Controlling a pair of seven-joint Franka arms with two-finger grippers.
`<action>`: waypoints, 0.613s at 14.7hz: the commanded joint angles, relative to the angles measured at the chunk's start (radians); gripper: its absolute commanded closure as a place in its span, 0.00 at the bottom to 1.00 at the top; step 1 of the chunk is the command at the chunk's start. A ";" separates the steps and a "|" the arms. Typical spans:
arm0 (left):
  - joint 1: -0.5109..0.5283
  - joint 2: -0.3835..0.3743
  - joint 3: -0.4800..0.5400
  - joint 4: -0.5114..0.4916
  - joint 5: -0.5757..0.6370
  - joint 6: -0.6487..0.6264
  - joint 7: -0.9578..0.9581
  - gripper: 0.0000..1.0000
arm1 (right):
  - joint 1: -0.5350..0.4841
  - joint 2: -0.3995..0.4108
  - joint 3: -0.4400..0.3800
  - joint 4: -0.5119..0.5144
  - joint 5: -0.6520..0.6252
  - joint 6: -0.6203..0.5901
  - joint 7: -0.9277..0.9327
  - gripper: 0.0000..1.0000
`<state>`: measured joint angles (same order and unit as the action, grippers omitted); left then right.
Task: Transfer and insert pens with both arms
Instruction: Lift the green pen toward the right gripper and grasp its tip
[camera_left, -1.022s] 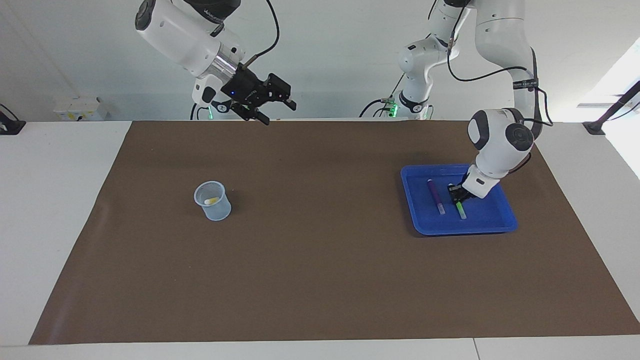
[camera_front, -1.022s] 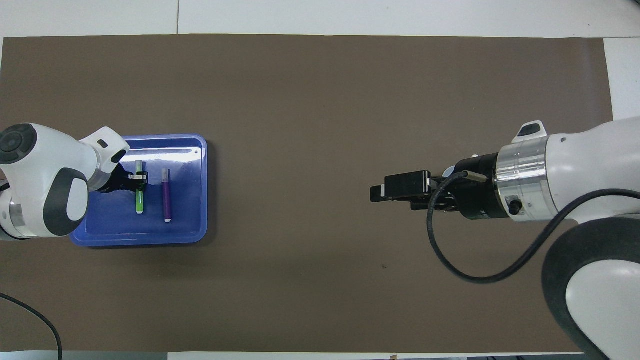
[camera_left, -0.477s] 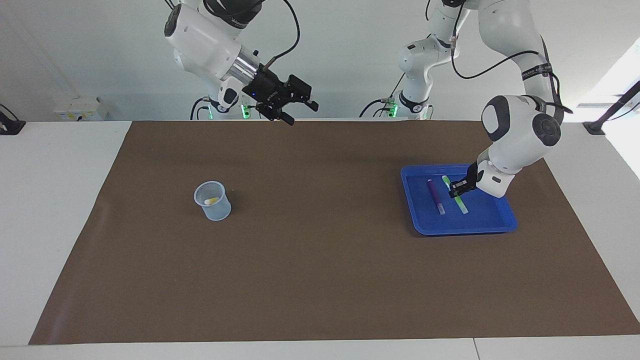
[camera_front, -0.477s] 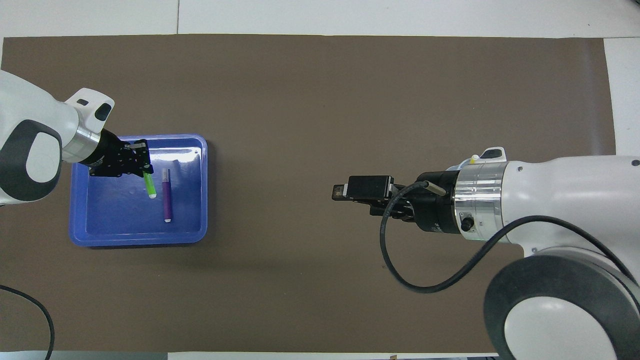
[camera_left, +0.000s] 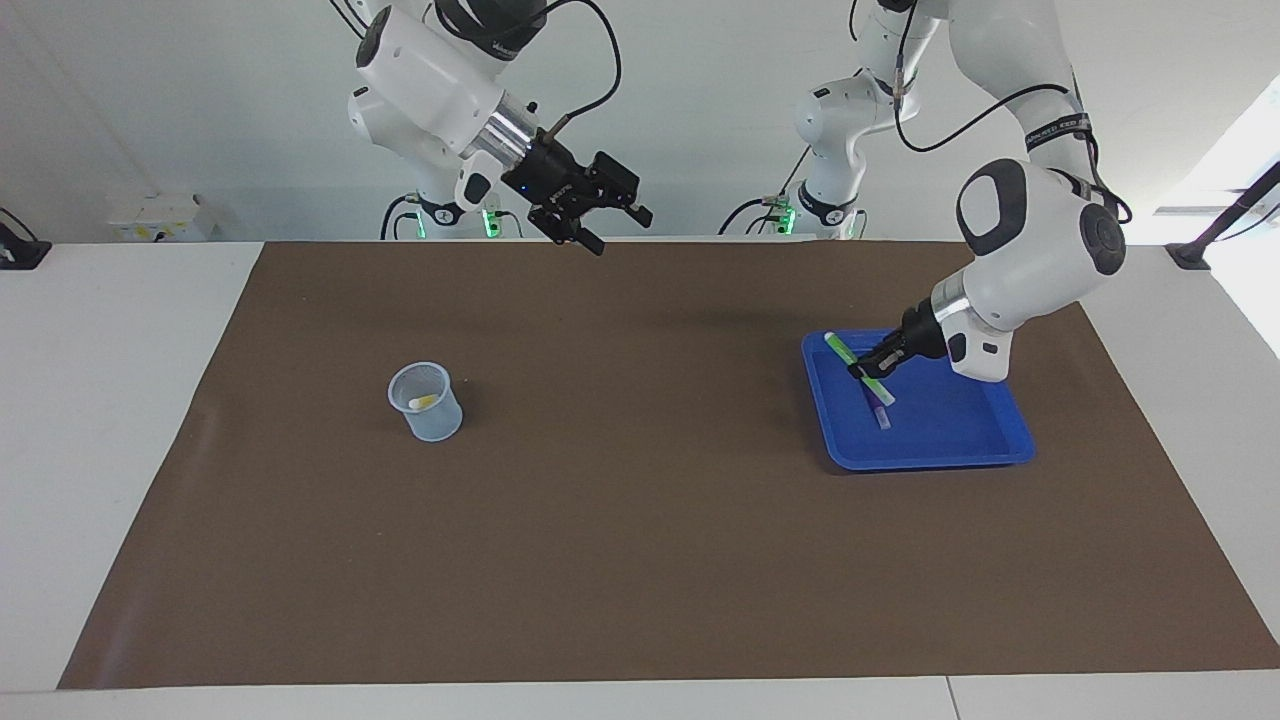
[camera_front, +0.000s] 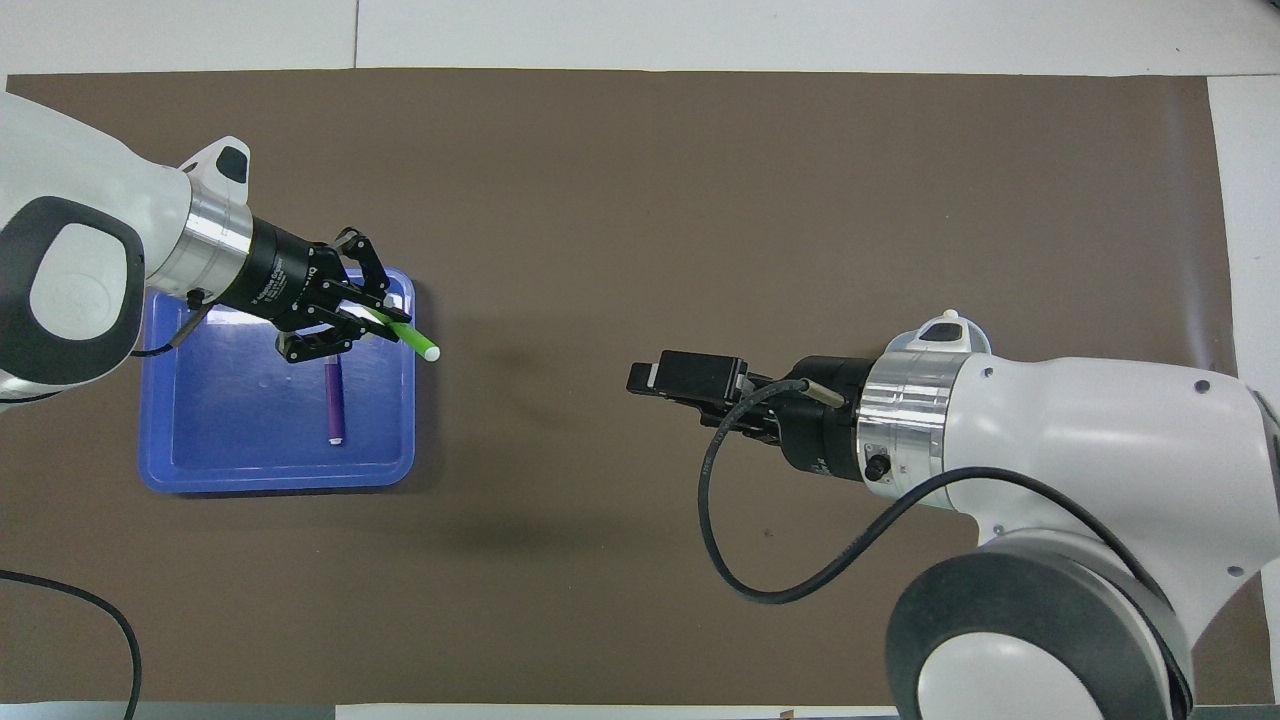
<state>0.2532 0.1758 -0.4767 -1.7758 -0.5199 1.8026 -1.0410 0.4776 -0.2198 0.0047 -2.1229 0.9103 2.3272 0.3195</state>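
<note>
Brown table mat below, the left gripper is lifting the green pen, clamped tight, off the blue tray toward the wide-open right gripper, readying a handover.

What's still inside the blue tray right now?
Only the purple pen lies in the blue tray; its end nearer the left tool is covered. That tool, shut on the green pen, holds it over the tray's edge.
</note>
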 joint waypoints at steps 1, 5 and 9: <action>0.001 -0.033 -0.016 -0.004 -0.141 -0.016 -0.195 1.00 | 0.047 -0.020 0.003 -0.032 0.035 0.111 0.030 0.08; 0.000 -0.068 -0.080 -0.030 -0.280 -0.013 -0.309 1.00 | 0.070 -0.012 0.006 -0.038 0.035 0.124 0.059 0.34; -0.022 -0.117 -0.100 -0.077 -0.362 0.006 -0.320 1.00 | 0.075 0.002 0.018 -0.026 0.035 0.162 0.070 0.35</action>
<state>0.2393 0.1178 -0.5796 -1.7992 -0.8436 1.7998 -1.3414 0.5492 -0.2180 0.0085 -2.1450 0.9234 2.4521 0.3755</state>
